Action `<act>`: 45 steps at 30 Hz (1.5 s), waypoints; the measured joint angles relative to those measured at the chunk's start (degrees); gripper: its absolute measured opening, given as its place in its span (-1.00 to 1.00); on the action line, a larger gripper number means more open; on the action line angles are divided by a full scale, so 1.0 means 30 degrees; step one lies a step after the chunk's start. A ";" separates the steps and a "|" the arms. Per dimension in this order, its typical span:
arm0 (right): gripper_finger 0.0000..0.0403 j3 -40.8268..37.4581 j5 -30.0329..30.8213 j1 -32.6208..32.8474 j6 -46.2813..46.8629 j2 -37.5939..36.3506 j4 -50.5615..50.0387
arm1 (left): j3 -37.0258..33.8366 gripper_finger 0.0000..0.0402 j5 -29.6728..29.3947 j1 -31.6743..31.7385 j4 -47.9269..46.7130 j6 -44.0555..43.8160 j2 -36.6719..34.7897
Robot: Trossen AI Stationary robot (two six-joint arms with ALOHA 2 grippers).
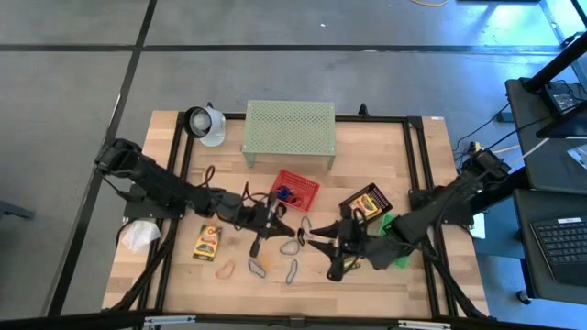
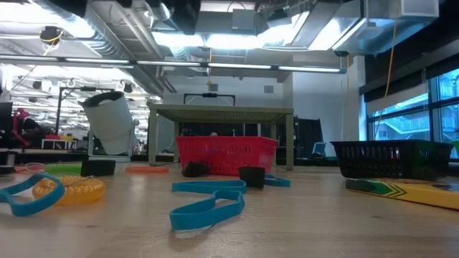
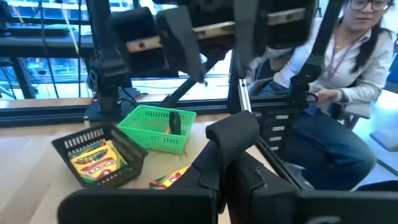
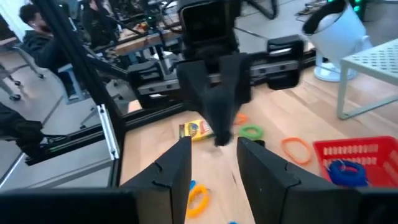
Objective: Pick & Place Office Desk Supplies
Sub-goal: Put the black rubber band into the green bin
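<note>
A wooden worktop (image 1: 367, 275) framed in black rails stands on a grey floor, with a bright workshop of ceiling pipes and windows beyond it. Toward the back sits a pale green perforated shelf (image 1: 289, 128), and in front of it a red basket (image 1: 298, 188) holding something blue. A black basket (image 1: 367, 203) to the right holds a yellow crayon box (image 3: 96, 160); a green basket (image 3: 158, 127) lies just in front of it, near the right arm. Another yellow crayon box (image 1: 208, 242) lies flat on the left part of the worktop, and loose loops are scattered along the front: an orange one (image 1: 225, 269), a grey one (image 1: 292, 270), and a blue loop (image 2: 208, 204) close to the low camera beside a yellow coil (image 2: 68, 190). The left claw (image 1: 260, 240) hangs over the middle of the worktop with its fingers pressed together, holding a black band. The right claw (image 1: 328, 244) faces it from nearby, fingers (image 4: 171, 171) parted with nothing between them. A seated person (image 3: 339, 74) watches from beyond the worktop's right side.
</note>
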 joint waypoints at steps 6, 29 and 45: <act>-0.35 0.0000 -0.0152 -0.0833 -0.0089 0.0515 0.0675 | 0.0000 -0.99 0.0761 0.0666 -0.0071 -0.0189 0.0000; -0.35 -0.0002 -0.3703 -0.2922 -0.1947 0.2010 0.4120 | -0.0022 -0.99 0.1577 0.1082 0.0018 -0.0678 0.0010; -0.93 0.0000 -0.3633 -0.3277 -0.2255 0.2633 0.5356 | -0.0051 -0.99 0.2050 0.1082 0.0047 -0.0692 0.0036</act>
